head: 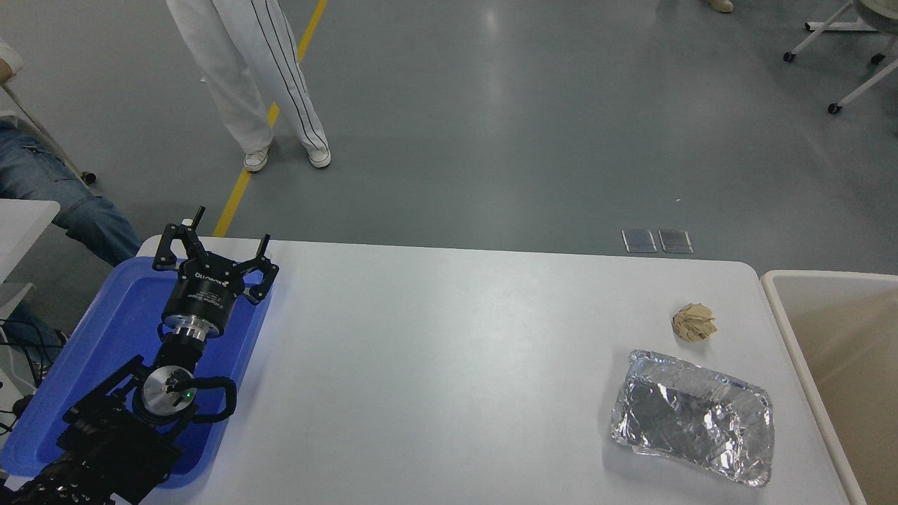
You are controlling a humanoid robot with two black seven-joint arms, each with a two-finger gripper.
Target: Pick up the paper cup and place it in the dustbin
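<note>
Parked over blue tray (105, 330), left gripper (214, 235) spread and empty; bin (779, 298) beside table (435, 365); no cup visible.

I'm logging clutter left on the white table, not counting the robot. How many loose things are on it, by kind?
Blue tray: 1
Crumpled brown paper ball: 1
Silver foil tray: 1
Paper cup: 0
Total: 3
</note>
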